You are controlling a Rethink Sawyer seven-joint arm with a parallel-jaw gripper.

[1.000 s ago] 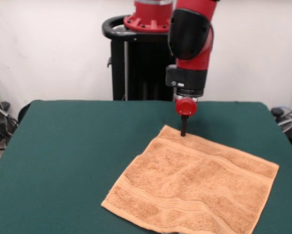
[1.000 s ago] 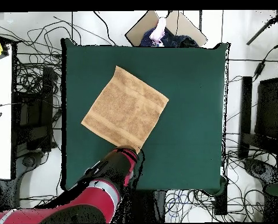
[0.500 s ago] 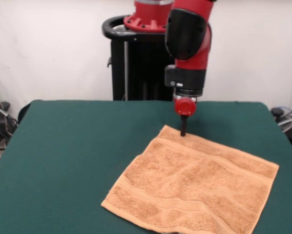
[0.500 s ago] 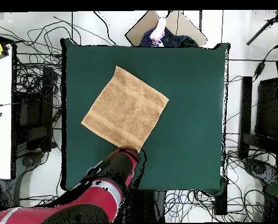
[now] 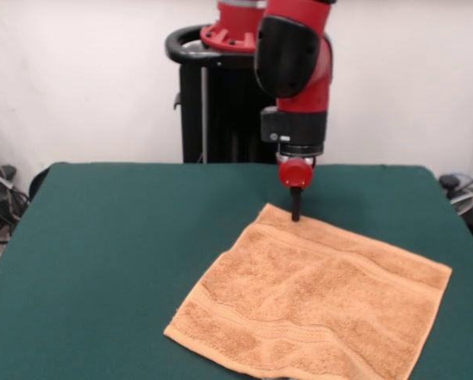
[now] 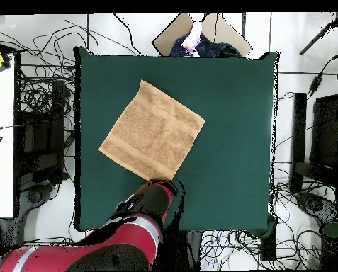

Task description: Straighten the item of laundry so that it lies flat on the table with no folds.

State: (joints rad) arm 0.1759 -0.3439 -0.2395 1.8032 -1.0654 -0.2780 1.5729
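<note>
Nearest the front camera lies the orange-tan towel, spread open on the dark green table, turned like a diamond so one corner points up toward me. It looks almost flat, with woven border bands running near two opposite edges and a few soft ripples across the middle. Its lowest edge runs off the bottom of the front picture.

My gripper comes down as a single dark tip below a red knuckle, at the towel's far corner, touching or just above it; I cannot tell whether my jaws are parted or pressed together. Nothing else sits on the cloth-covered table around the towel.

From overhead the whole towel shows, lying on the left half of the table and well inside its edges. There my red and black arm covers my tip and the towel corner beneath it, which only the front view shows.

Behind me in the front view stand my black pedestal and a pale wall. Overhead shows a white floor strewn with dark cables on both sides, and a cardboard box with some cloths at the table's far edge.
</note>
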